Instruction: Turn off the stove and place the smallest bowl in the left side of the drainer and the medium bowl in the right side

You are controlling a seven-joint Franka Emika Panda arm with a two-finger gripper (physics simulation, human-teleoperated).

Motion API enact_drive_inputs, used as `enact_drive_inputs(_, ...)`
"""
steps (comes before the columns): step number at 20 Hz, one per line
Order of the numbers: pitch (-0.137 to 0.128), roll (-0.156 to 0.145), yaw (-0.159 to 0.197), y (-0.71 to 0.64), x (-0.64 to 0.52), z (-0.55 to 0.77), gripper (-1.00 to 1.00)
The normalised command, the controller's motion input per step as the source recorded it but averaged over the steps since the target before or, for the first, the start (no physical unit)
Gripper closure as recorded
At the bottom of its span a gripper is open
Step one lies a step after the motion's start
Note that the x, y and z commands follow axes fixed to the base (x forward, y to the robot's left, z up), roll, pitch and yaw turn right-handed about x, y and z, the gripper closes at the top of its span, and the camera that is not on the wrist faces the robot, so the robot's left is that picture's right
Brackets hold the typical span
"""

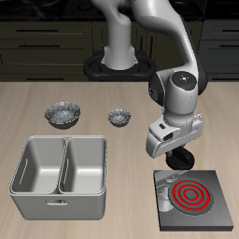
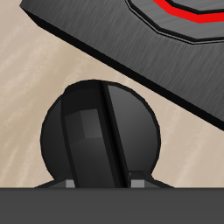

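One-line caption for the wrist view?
Gripper poised directly over the stove knob, coil glowing red.

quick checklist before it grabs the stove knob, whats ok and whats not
1. Coil off: not ok, it glows red.
2. Gripper over the knob: ok, the wrist view shows the knob centred just ahead.
3. Jaws open enough to straddle the knob's ridge: cannot tell, only the fingertips show.
4. Knob free of obstructions: ok.
5. Drainer compartments empty: ok.
6. Bowls ready: two bowls sit behind the drainer; a third, cannot tell.
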Motion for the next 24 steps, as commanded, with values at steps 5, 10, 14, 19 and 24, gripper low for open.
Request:
enact_drive_inputs(5, -0.007, -0.013, -0.068, -0.1, 0.03, 0.21, 1.0)
enact_drive_inputs(10, -0.015, 0.016, -0.109, -0.01, 0.06, 0.26, 1.0)
enact_drive_inputs(14, 0.02, -0.021, -0.111, -0.04, 0.13, 0.13, 1.0)
enact_drive_inputs(19, 0.013, 0.013, -0.065, 0.03, 0.04, 0.05, 1.0)
enact_drive_inputs(24, 0.005, 0.01, -0.037, 0.01, 0.03, 0.04, 1.0)
